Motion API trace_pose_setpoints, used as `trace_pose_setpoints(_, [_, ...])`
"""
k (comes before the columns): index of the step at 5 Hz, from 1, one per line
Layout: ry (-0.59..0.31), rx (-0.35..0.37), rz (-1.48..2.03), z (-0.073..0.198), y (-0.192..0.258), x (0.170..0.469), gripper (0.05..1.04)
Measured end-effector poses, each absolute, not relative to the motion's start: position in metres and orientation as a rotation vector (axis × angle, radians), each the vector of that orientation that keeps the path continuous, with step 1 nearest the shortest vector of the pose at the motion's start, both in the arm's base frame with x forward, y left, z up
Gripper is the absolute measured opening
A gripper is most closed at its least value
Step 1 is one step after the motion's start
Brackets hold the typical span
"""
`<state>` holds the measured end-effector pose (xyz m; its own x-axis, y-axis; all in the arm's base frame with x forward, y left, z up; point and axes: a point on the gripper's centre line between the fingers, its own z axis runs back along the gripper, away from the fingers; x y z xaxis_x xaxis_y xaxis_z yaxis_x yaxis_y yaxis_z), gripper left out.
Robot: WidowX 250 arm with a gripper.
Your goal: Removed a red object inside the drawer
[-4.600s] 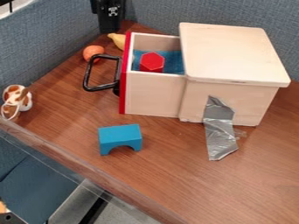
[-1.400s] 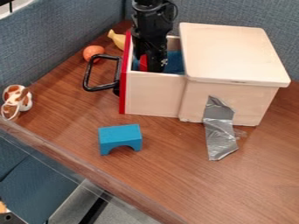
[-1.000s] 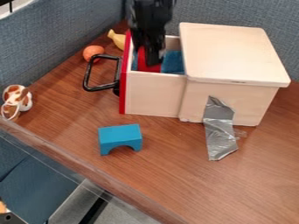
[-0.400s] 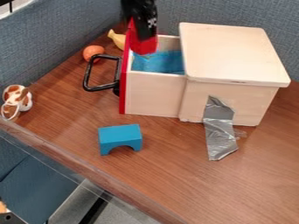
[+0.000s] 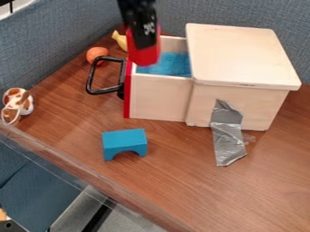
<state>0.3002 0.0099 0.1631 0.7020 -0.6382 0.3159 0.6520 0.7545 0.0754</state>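
The black gripper (image 5: 145, 44) hangs at the top of the camera view, over the left end of the open drawer. It is shut on the red object (image 5: 144, 56), which is held up above the drawer's red front edge. The wooden drawer (image 5: 158, 97) stands pulled out to the left of its box, with a black handle on its red front. Its blue inside (image 5: 172, 65) shows, partly hidden at the left by the red object.
The lidded wooden box (image 5: 242, 56) has silver tape (image 5: 228, 136) on its front. A blue arch block (image 5: 124, 143) lies in front. An orange ball (image 5: 96, 55) and yellow toy (image 5: 120, 41) lie behind the handle; a brown-and-white toy (image 5: 17, 105) sits far left.
The gripper came down into the drawer, took hold of the red object and lifted it out. Since then both have shifted left, toward the drawer's front. The drawer has kept still.
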Motion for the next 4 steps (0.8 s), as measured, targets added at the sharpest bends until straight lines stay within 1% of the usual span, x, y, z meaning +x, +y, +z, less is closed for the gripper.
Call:
trace_pose_setpoints(1, [-0.308,-0.074,-0.785,0.152,-0.013,0.293,0.726])
trace_pose_setpoints(2, [-0.287,-0.086,-0.831,0.139,-0.033,0.291,0.726])
trace_pose_setpoints(3, [-0.215,-0.078,-0.908,0.103,-0.057,0.289,0.726])
trace_pose_setpoints(4, [-0.180,-0.040,-0.943,0.080,-0.066,0.290,0.725])
